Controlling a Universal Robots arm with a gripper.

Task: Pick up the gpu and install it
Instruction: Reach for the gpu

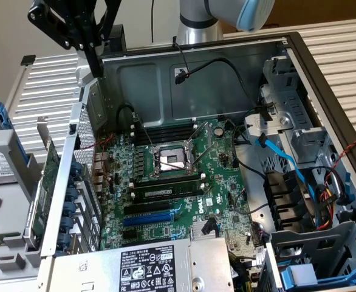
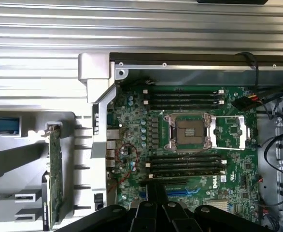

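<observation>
The gpu (image 1: 44, 185) stands on edge in a grey holder (image 1: 11, 243) outside the case, at the exterior view's left; I see its green board and thin edge. In the wrist view the gpu (image 2: 55, 176) is a narrow green strip beside the case wall. My gripper (image 1: 97, 72) hangs high above the case's rear corner, well above and apart from the card. Its black fingers (image 2: 157, 186) are pressed together over the motherboard (image 2: 190, 159), shut with nothing between them. The card's fan and shroud are hidden.
The open case holds the large green motherboard (image 1: 172, 188) with a bare CPU socket (image 1: 173, 159), black memory sticks (image 1: 166, 191) and blue and black slots (image 1: 147, 216). A power supply (image 1: 147, 267) lies at the front. Cables and drive cages (image 1: 299, 182) crowd the exterior view's right.
</observation>
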